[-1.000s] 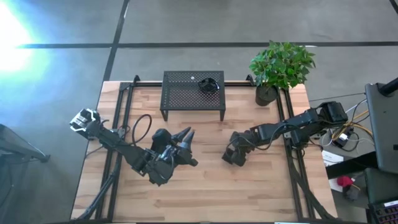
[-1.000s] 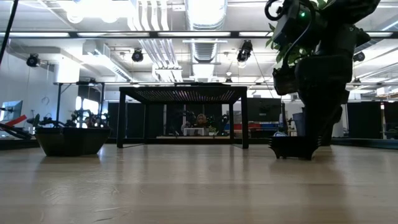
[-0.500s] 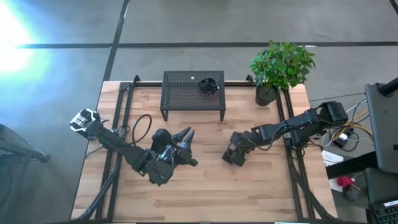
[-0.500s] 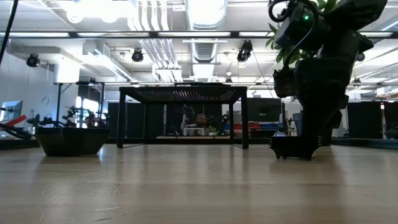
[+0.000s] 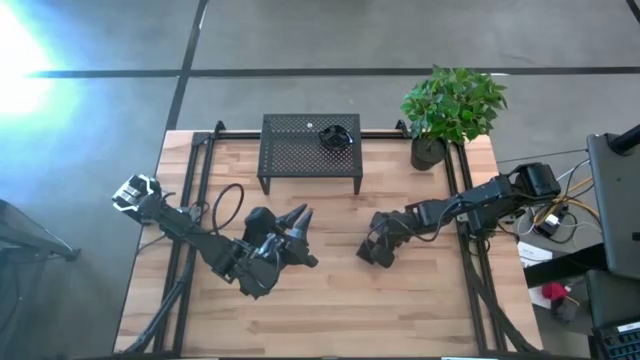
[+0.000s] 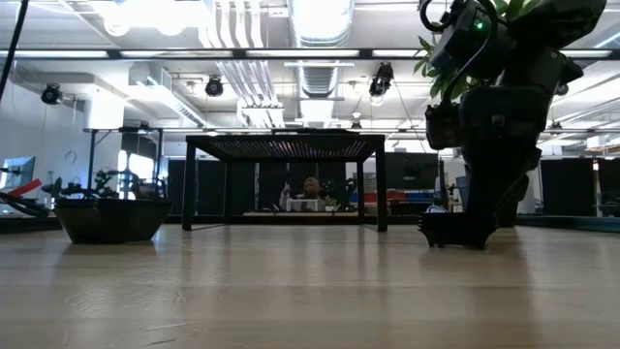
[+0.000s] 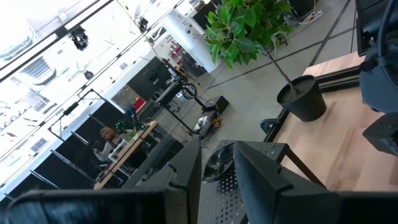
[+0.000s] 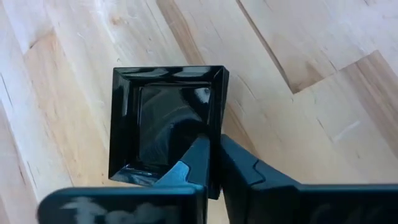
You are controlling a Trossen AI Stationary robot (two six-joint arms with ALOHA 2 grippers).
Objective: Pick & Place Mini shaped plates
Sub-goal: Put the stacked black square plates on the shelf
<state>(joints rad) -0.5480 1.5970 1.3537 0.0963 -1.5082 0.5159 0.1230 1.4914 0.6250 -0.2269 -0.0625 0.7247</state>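
Worktop (image 5: 330, 300): lying pale and planked under both arms, carrying everything below.

Potted plant (image 5: 450, 100): standing at the far right corner, leafing out wide over its dark pot.

Mesh stand (image 5: 295, 150): sitting at the far middle on black legs, bearing a small dark cluster of dishes (image 5: 337, 137) on its right part; cannot tell their number or shapes.

Left arm (image 5: 195, 235): reaching in from the left edge, held high over the near left part of the worktop, well apart from the stand.

Right arm (image 5: 470, 205): reaching in from the right edge, bending down toward the middle.

Left claw (image 5: 298, 215): pointing toward the far right, fingers (image 7: 186, 180) standing apart with a clear gap, holding nothing.

Right claw (image 8: 211, 146): pointing down at the worktop just right of centre, nearer than the stand, fingers pressed almost together and pinching the rim of the square plate (image 8: 158, 118) at one corner.

Square plate: lying flat on the wood beneath that claw, glossy black with a raised rim, showing in the low view as a flat dark shape touching the boards under the arm.
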